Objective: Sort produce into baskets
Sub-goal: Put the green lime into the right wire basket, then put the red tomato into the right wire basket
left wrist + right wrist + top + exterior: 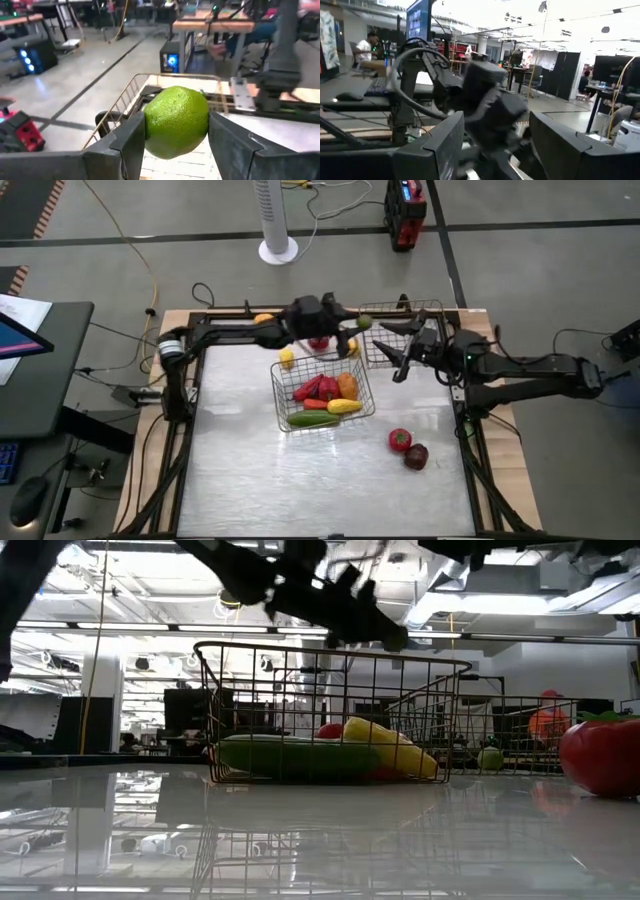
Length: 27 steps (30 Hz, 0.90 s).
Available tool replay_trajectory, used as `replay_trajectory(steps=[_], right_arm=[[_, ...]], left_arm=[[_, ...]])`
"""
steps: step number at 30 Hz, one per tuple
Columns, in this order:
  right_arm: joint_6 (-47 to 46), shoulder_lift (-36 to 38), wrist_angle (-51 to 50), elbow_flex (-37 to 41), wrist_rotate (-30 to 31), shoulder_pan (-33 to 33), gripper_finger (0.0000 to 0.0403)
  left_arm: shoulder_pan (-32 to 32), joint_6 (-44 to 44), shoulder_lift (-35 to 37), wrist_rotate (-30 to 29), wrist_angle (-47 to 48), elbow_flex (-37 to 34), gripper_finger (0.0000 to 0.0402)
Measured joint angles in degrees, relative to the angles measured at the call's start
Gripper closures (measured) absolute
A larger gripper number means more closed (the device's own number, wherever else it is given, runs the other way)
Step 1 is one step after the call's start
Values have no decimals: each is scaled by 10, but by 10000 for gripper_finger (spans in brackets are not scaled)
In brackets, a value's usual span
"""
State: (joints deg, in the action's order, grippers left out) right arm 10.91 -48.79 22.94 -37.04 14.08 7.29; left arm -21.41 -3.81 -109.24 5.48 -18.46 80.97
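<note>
High view: the left gripper [358, 323] holds a green lime [365, 322] above the empty wire basket [400, 330] at upper centre. The right gripper [402, 368] hangs just below that basket, jaws partly open. A filled basket [288, 385] sits mid-frame; a red tomato [400, 440] and dark-purple piece [416, 457] lie lower right on the surface [250, 480].

Low view: cucumber [290, 757] and corn [390, 750] lie in the near basket.

Left wrist view: the jaws pinch the lime above the basket's rim.

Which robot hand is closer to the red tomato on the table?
The right gripper. It hangs partly open above the far basket, up the table from the red tomato. The left gripper is farther, at the far edge, holding a green lime.
</note>
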Motion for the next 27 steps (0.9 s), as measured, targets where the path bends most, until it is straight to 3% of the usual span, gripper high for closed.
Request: replay_trajectory(steps=[7, 15, 22, 27], right_arm=[[21, 6, -14, 0, 11, 6, 149], [25, 6, -18, 0, 11, 11, 149], [9, 6, -40, 0, 11, 10, 149], [-12, 6, -50, 0, 11, 3, 149]], left_arm=[[-2, -5, -98, -13, 52, 117, 198], [3, -24, -116, -11, 101, 150, 117], [15, -80, -20, 31, 232, 127, 106], [52, -116, 88, -4, 252, 24, 126]])
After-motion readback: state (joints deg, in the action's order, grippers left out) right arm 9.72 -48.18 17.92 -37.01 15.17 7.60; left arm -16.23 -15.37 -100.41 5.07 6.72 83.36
